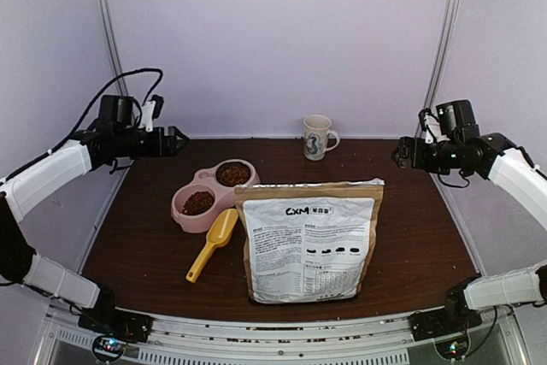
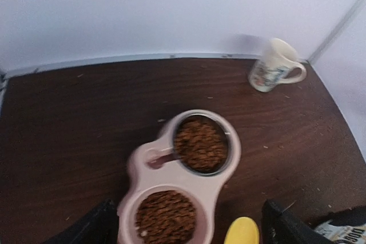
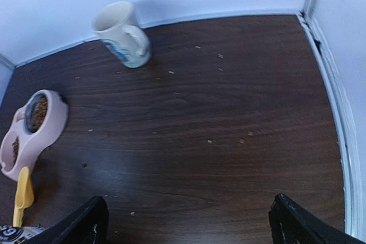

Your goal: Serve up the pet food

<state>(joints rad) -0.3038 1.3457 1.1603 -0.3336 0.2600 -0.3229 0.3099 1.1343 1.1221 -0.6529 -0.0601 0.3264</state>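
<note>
We are holding left gripper point(image 1: 178, 140) and right gripper point(image 1: 399, 156) high, jaws spread wide, empty; pet food point(image 1: 232, 174) looks served, so steering clear of the bowl point(image 1: 178, 204).

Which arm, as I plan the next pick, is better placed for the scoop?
Left, likely. The scoop lies left of the bag, on the left gripper's side; the right gripper is beyond the bag.

table point(image 1: 419, 228): dark brown wood grain
left side: pink double bowl point(image 1: 177, 214), yellow scoop point(image 1: 214, 243) lying flat just beside it
front middle: printed bag point(image 1: 308, 241), standing up
back: mug point(image 1: 317, 138), upright
scattered: tiny crumbs point(image 3: 220, 56)
</note>
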